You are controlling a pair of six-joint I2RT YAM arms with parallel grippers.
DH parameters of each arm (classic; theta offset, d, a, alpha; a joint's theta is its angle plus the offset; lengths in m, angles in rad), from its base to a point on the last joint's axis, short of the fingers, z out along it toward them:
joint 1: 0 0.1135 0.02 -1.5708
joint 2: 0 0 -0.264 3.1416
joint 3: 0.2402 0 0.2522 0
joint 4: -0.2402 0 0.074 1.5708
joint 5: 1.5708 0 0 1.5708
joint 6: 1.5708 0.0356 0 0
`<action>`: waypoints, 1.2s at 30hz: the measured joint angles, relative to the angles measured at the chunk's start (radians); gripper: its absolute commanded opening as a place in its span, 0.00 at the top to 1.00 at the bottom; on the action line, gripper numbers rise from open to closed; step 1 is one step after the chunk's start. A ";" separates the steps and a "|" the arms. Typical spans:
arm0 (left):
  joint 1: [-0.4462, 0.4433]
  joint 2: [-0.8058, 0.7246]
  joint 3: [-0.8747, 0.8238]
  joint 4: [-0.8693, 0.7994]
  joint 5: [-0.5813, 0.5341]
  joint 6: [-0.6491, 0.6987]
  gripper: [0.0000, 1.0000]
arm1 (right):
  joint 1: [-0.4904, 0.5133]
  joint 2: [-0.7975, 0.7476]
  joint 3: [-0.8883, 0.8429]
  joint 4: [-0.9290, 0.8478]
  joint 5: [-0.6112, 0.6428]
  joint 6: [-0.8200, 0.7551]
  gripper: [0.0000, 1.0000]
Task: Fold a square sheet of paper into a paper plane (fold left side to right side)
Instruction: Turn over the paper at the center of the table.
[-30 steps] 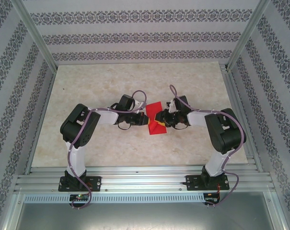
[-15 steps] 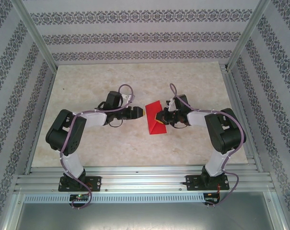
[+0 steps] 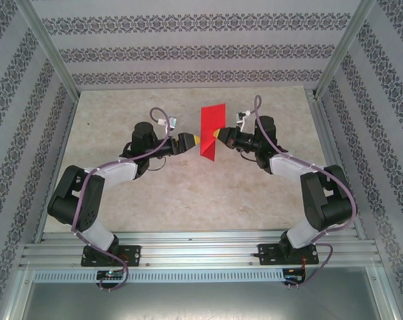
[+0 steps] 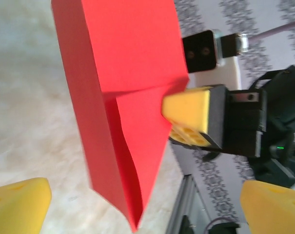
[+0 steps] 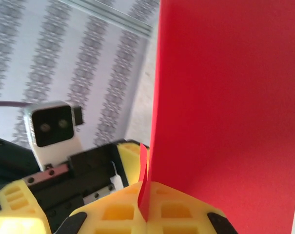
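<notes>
The red sheet of paper [image 3: 211, 131], folded into a layered wedge with a point at its lower end, hangs upright above the table. My right gripper [image 3: 218, 135] is shut on its right edge, and in the right wrist view the yellow pads [image 5: 132, 214] pinch the sheet of paper [image 5: 225, 97] between them. My left gripper [image 3: 196, 140] is open just left of the sheet without touching it. From the left wrist camera the sheet of paper [image 4: 123, 73] stands ahead of my left gripper [image 4: 147, 209], whose spread fingertips [image 4: 18, 202] lie near the bottom corners, and the right gripper [image 4: 191, 114] clamps the paper's edge.
The beige marbled table [image 3: 188, 193] lies beneath, ringed by patterned walls [image 3: 188, 50]. An aluminium rail [image 3: 201, 250] at the near edge carries both arm bases. Both arms reach toward the table's middle, wrists nearly facing each other.
The left gripper opened and rose beside the paper. The right gripper shut on the paper and lifted it off the table toward the far side.
</notes>
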 measured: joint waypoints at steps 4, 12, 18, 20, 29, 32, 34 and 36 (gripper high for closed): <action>-0.004 -0.004 0.041 0.084 0.048 -0.076 0.04 | -0.005 0.010 0.020 0.203 -0.035 0.133 0.99; -0.036 0.035 0.084 0.193 0.101 -0.189 0.47 | 0.023 0.044 0.039 0.388 -0.081 0.272 0.97; -0.035 0.061 0.085 0.214 0.105 -0.234 0.84 | 0.027 0.045 0.039 0.384 -0.088 0.278 0.95; -0.035 0.061 0.085 0.214 0.105 -0.233 0.92 | 0.027 0.045 0.039 0.379 -0.088 0.277 0.92; -0.045 0.018 0.116 -0.101 0.053 -0.030 1.00 | -0.026 -0.042 0.016 0.180 -0.049 0.150 0.61; -0.096 -0.023 0.238 -0.491 -0.137 0.214 1.00 | -0.072 -0.139 0.017 -0.042 0.053 0.009 0.56; -0.158 -0.030 0.339 -0.706 -0.310 0.354 1.00 | -0.089 -0.203 0.039 -0.249 0.179 -0.104 0.53; -0.225 -0.029 0.420 -0.882 -0.491 0.455 1.00 | -0.095 -0.243 0.082 -0.454 0.328 -0.208 0.53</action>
